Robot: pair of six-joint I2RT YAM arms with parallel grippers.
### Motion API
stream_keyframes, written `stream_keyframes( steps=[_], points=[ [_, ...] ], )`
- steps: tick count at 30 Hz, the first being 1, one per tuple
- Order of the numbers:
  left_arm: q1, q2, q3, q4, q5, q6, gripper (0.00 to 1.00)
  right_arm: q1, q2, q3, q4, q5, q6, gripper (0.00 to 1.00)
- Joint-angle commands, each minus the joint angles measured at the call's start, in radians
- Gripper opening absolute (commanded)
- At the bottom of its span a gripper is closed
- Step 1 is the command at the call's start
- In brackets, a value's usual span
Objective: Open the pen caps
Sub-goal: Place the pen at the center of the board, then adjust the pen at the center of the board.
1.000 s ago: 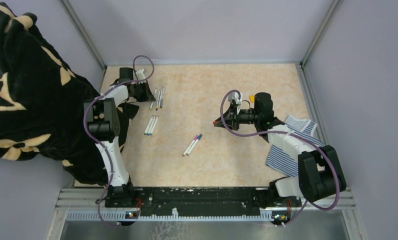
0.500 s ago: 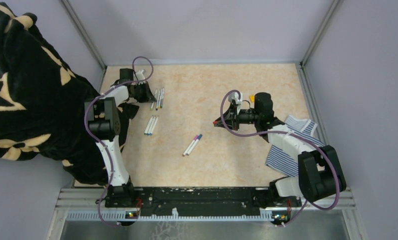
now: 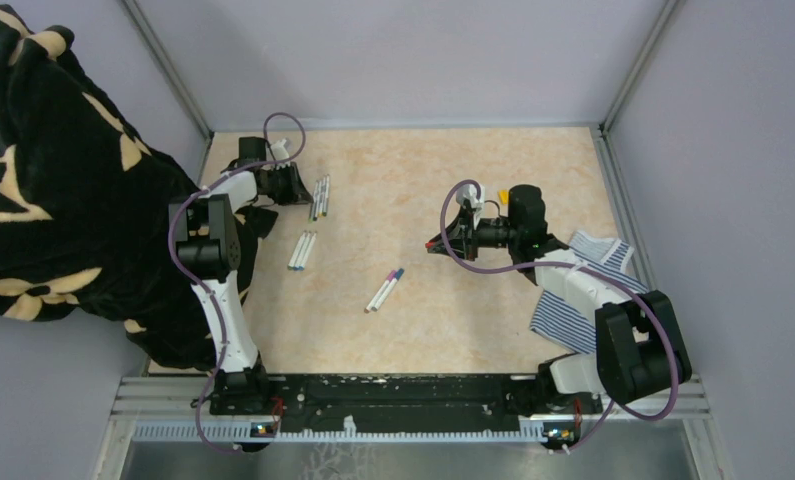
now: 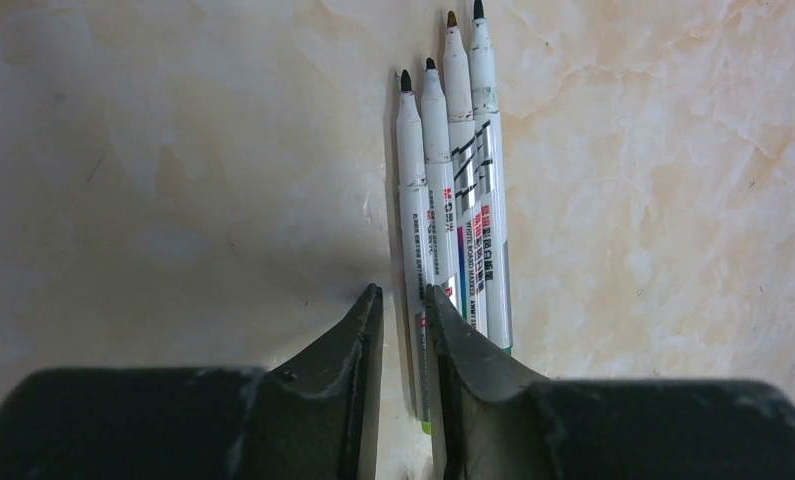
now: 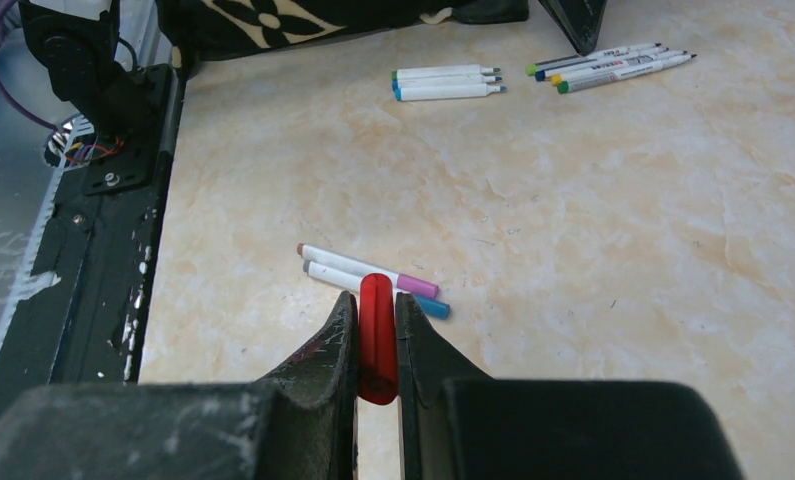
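- The right gripper (image 5: pixel 376 302) is shut tight on a short red plastic pen cap (image 5: pixel 378 350), low in the middle of the right wrist view. No pen is in that cap, so I think it is already off.
- The left gripper (image 4: pixel 403 295) has its jaws a little apart at the bottom of the left wrist view. It sits by the tail ends of four thin white marker pens (image 4: pixel 453 200) lying side by side. All four show bare dark tips, so they look done.
- Two white pens with a pink end and a blue end (image 3: pixel 384 289) lie in the middle of the top view. Three more white pens lie to their left. Their tips are too small to be sure of.
- The beige marbled table (image 3: pixel 473 330) has lots of bare room in the middle.
- The left gripper is tucked in the upper left corner, near the grey wall (image 3: pixel 393 60) and the black and cream fuzzy cloth (image 3: pixel 53 180).
- A blue-and-white striped cloth (image 3: pixel 558 315) lies under the right arm at the right edge.
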Motion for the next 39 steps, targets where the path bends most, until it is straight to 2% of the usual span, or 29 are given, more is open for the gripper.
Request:
stream_keyframes(
  steps=[1, 12, 21, 24, 30, 36, 39],
  points=[
    [0.011, 0.018, 0.022, 0.011, -0.002, -0.007, 0.27, -0.007, -0.029, -0.008, 0.054, -0.021, 0.007, 0.0],
    [0.015, 0.0, 0.021, 0.017, 0.02, -0.003, 0.28, -0.007, -0.028, -0.008, 0.055, -0.017, 0.008, 0.0],
    [0.015, -0.035, 0.006, 0.033, 0.055, 0.002, 0.4, -0.007, -0.028, -0.008, 0.057, -0.013, 0.01, 0.0],
    [0.014, -0.058, -0.007, 0.043, 0.012, 0.002, 0.5, -0.007, -0.028, -0.008, 0.057, -0.013, 0.01, 0.0],
    [-0.001, -0.118, -0.025, 0.048, -0.087, 0.014, 0.79, -0.007, -0.026, -0.008, 0.057, -0.009, 0.01, 0.0],
    [-0.065, -0.175, -0.039, 0.057, -0.236, 0.063, 0.98, -0.007, -0.026, -0.008, 0.057, -0.007, 0.01, 0.0],
    [-0.126, -0.182, -0.037, 0.054, -0.347, 0.091, 1.0, -0.007, -0.026, -0.008, 0.057, -0.005, 0.01, 0.0]
  ],
)
